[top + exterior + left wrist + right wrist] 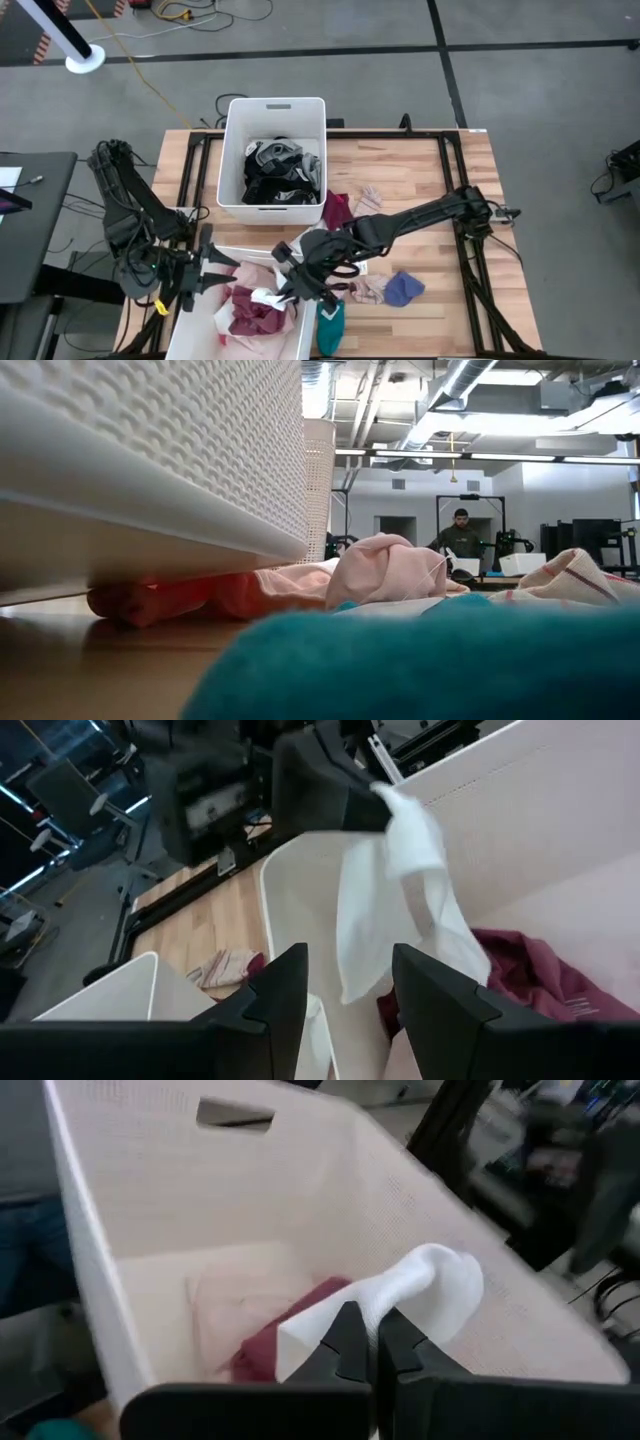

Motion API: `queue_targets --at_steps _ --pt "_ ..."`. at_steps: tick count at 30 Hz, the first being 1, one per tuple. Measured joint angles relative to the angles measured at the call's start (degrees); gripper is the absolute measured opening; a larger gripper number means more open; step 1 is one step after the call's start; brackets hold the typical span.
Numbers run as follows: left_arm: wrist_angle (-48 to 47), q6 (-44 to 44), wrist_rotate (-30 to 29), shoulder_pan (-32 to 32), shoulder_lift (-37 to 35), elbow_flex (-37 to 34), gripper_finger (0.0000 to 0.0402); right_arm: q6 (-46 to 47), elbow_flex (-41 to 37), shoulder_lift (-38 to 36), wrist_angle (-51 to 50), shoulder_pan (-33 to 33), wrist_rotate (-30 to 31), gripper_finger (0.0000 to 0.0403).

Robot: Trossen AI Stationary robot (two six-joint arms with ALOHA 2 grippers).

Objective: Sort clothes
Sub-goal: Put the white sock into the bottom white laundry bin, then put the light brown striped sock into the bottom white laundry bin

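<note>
On the tabletop point(420, 190) I have two white bins: a far one point(272, 110) filled with dark and grey clothes, and a near bin point(305, 340) at the front edge with pink and maroon pieces point(250, 312) in it. Loose garments lie to the right of that near bin: a teal one point(330, 328) against its wall, a blue one point(404, 288) and a pale pink one point(370, 196) farther out.

What matters for my next move is that the white sock point(425, 1290) hangs directly above the near bin's open mouth, its long axis dropping down from the pinch toward the maroon cloth below. So the bin lies straight under the load. I judge that release is all that's left here.

My right claw point(365, 1342) is clamped tight on that sock, fingers pinched together over the fabric at its upper end, with the rest dangling free inside the bin walls.

My left claw point(345, 990) waits at the bin's left rim, fingers partly apart, holding nothing, pointed at the hanging sock. The right arm is plainly the one in charge of this piece.
</note>
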Motion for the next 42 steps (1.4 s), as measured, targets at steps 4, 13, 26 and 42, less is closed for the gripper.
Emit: queue_targets --at_steps 4,13,26,42 --pt "-0.24 -0.36 0.00 0.03 0.00 0.00 0.0141 0.06 -0.02 -0.10 -0.30 0.02 -2.89 0.0002" --pt "-0.20 -0.69 0.02 0.07 0.02 0.00 0.0141 -0.22 0.00 -0.17 -4.77 0.12 -3.73 0.0002" --pt "-0.15 -1.37 0.02 0.09 0.02 0.00 0.0141 2.18 0.00 -0.20 -8.06 -0.02 -3.71 0.0059" --pt "-0.18 -1.65 0.02 0.09 0.02 0.00 0.0141 2.27 -0.04 -1.78 -8.12 0.00 -2.43 0.0205"
